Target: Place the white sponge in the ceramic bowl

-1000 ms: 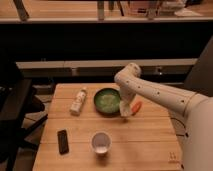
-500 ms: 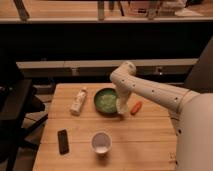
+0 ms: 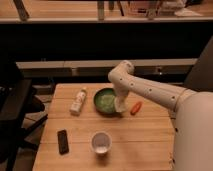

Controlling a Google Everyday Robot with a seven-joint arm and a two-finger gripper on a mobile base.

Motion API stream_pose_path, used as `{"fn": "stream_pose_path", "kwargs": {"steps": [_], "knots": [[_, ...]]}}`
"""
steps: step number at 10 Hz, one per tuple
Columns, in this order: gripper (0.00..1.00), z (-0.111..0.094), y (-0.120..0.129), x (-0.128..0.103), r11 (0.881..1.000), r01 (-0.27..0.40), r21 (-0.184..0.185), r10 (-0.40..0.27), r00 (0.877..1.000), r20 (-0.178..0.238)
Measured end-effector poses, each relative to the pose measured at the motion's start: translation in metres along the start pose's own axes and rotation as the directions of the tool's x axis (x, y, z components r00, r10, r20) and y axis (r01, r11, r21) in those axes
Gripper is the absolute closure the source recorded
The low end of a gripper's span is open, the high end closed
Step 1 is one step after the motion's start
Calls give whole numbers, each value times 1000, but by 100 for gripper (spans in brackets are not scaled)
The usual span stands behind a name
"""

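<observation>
Centre of frame: the gripper [image 3: 120,102] hangs at the right rim of the ceramic bowl [image 3: 95,102] on the table [image 3: 145,137]. The white sponge [image 3: 119,106] shows as a pale patch at its tip. Whether the gripper clamps it cannot be told.

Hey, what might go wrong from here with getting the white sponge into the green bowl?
The gripper sits at the right rim of the ceramic bowl, not over its middle, so the pale piece there, likely the white sponge, may land on the rim and slip outside. The arm is low there and might nudge the bowl. The orange item lies close on the right and might get knocked.
</observation>
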Motion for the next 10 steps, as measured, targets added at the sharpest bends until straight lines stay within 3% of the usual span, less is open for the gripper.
{"fn": "stream_pose_path", "kwargs": {"steps": [10], "knots": [[96,-3,-18,6,999,20,27,-20,1000,-16]]}}
